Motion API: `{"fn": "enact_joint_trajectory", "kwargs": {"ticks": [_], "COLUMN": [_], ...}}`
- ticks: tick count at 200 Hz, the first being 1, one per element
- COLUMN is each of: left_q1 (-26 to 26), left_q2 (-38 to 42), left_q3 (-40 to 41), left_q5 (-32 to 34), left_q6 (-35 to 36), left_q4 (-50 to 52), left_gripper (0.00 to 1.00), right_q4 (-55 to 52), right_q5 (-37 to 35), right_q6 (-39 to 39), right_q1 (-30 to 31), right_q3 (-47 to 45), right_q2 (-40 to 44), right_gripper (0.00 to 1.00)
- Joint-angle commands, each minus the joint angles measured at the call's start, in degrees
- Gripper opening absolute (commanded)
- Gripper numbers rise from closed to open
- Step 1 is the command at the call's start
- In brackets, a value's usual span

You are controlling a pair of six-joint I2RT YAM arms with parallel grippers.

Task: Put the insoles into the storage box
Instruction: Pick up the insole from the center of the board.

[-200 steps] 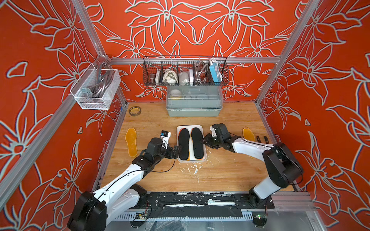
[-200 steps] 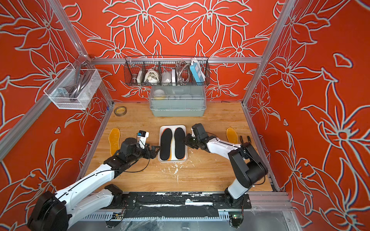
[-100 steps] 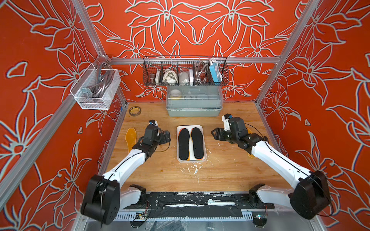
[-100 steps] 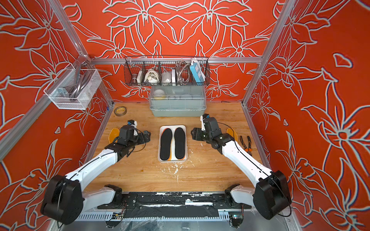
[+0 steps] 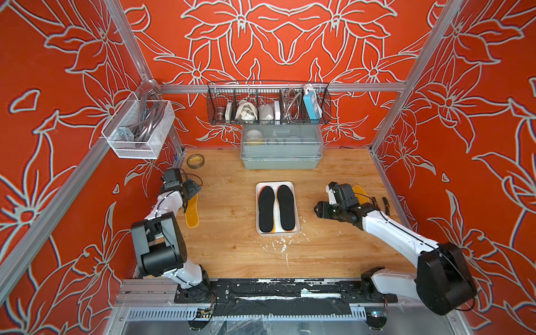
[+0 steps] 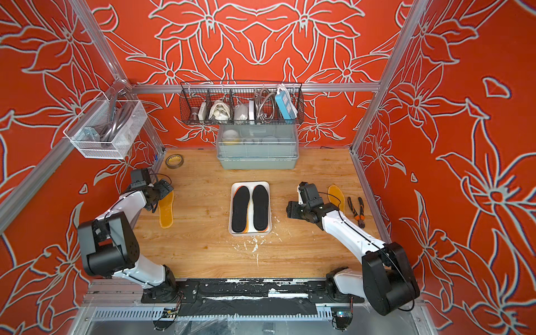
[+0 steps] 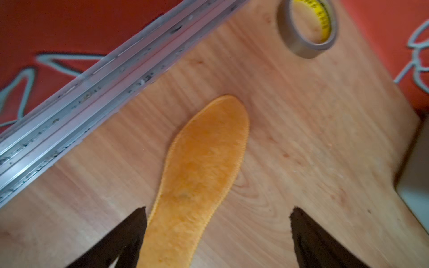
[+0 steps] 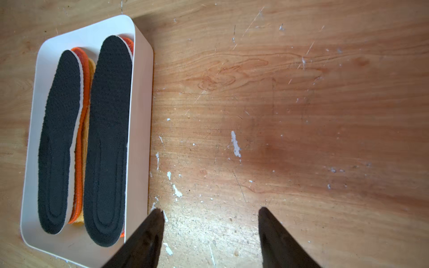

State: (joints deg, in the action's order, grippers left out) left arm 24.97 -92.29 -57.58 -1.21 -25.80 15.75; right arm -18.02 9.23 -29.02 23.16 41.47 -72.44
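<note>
Left end effector (image 7: pixel 218 208) hangs wide open over an amber insole (image 7: pixel 204 162) lying flat on the desk (image 7: pixel 301 139). Right end effector (image 8: pixel 210 210) is open and empty beside the storage box (image 8: pixel 141 92). The insole looks thin, light and floppy, so I'd pinch an edge near the heel.

The left arm (image 5: pixel 165 206) sits folded at nine o'clock, with the left gripper (image 7: pixel 218 211) spread wide and empty. The right arm (image 5: pixel 388 232) stretches in from five o'clock. The right gripper (image 8: pixel 210 210) is parted, empty, and points toward nine o'clock.
</note>
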Motion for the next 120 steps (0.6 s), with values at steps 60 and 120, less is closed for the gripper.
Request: {"fn": "enact_joint_trajectory", "kwargs": {"ticks": [60, 120], "left_q1": [2.0, -5.8], "left_q2": [-13.4, -8.9], "left_q3": [-6.1, -0.7], "left_q5": [-8.6, -10.5], "left_q6": [0.9, 1.4], "left_q4": [8.2, 6.7], "left_gripper": [0.74, 0.43], "right_q4": [-1.7, -1.5], "right_q5": [-0.4, -0.7], "right_q6": [1.1, 0.9], "right_q1": [0.1, 0.0], "right_q3": [0.8, 0.1], "right_q2": [5.1, 8.4], "right_gripper": [0.67, 0.68]}}
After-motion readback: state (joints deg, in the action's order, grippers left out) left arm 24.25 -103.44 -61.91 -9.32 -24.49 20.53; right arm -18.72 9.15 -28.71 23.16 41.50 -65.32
